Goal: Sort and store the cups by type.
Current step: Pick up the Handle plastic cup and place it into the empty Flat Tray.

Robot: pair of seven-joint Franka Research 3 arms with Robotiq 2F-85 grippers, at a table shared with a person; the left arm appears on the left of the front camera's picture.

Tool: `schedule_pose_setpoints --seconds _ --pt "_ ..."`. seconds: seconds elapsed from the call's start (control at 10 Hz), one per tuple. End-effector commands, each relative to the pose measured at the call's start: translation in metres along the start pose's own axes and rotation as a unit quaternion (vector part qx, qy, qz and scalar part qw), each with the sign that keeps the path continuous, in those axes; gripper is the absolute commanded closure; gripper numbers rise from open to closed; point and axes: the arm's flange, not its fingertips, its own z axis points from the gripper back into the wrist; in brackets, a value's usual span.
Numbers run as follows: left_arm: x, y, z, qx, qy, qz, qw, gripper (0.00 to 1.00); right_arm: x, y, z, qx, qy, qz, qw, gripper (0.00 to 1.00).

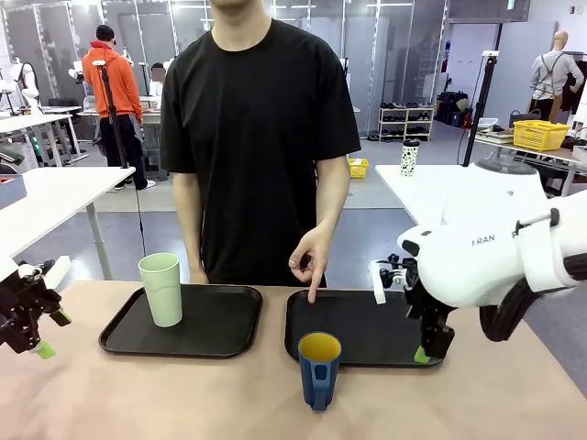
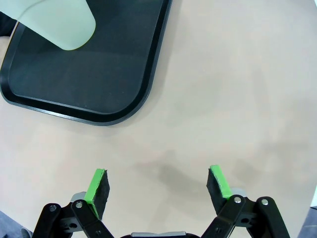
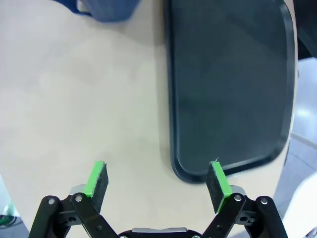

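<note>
Dark blue handled mug w/ yellow inside (image 1: 319, 368): upright on bare tabletop, just off near edge of right-hand black plastic tray (image 1: 367, 337), handle toward robot side. It lies left of right gripper (image 1: 427, 341), which hangs low by the tray's near right corner; right arm clearly nearer. Person's hand (image 1: 310, 261) points a finger down at that tray. Tall pale green plastic tumbler (image 1: 161, 288): upright on left-hand black tray (image 1: 215, 321). Right gripper: jaws wide apart, nothing between. Left gripper (image 1: 50, 334): likewise apart, empty, over table left of its tray.
</note>
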Motion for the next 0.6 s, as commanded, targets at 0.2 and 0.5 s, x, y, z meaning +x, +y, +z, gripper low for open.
schedule_pose_setpoints --seconds 0.2,0.5 --pt "-0.001 -0.001 0.0 -0.005 -0.003 -0.008 1.0 0.0 -0.004 0.011 -0.04 0.013 -0.13 0.014 0.991 0.0" --pt "-0.001 -0.001 0.0 -0.005 -0.003 -0.008 1.0 0.0 -0.017 0.014 -0.067 0.011 -0.253 0.029 0.967 0.0"
